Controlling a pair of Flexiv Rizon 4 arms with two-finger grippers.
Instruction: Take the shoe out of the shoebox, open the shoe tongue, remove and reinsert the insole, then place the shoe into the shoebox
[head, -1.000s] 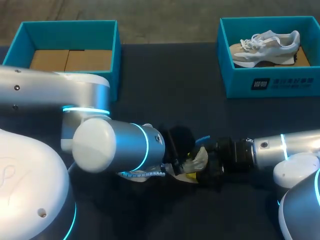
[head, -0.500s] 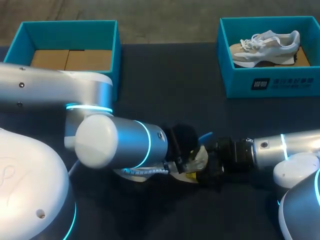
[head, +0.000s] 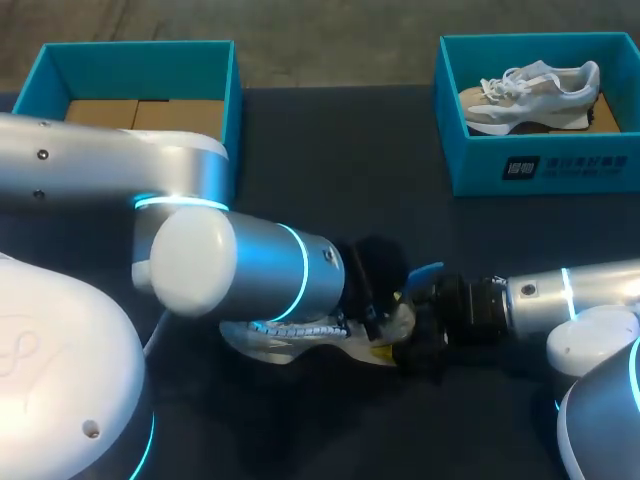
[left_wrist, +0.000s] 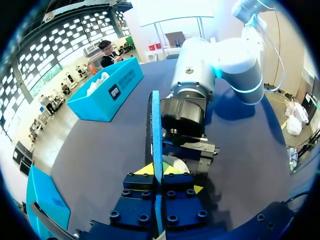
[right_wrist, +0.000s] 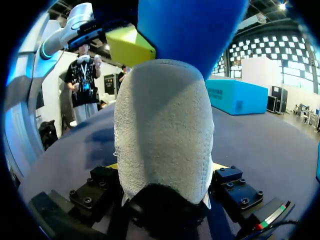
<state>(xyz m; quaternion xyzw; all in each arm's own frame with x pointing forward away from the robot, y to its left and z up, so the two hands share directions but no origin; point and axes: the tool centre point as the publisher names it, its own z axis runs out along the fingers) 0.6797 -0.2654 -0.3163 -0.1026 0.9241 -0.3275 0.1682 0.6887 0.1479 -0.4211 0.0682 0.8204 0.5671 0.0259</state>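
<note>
A white shoe (head: 290, 338) stands upright on the dark table, partly under my left arm. My right gripper (head: 410, 340) comes in from the right and is shut on its heel (right_wrist: 162, 130), which fills the gap between the fingers. A blue insole (head: 425, 272) stands edge-on in my left gripper (left_wrist: 158, 172), whose yellow-tipped fingers are shut on it. In the left wrist view the insole (left_wrist: 156, 125) rises straight ahead of that gripper, in front of my right wrist. In the right wrist view the insole (right_wrist: 190, 25) hangs above the heel, beside a yellow fingertip (right_wrist: 130, 46) of the left gripper.
A teal shoebox (head: 540, 165) at the back right holds a second white shoe (head: 530, 95). Another teal shoebox (head: 215, 60) at the back left shows only its cardboard bottom. My bulky left arm covers much of the near table.
My left arm has moved to the right, and the blue insole has gone up and right with it. More of the shoe shows under the arm. The right arm has stayed still.
</note>
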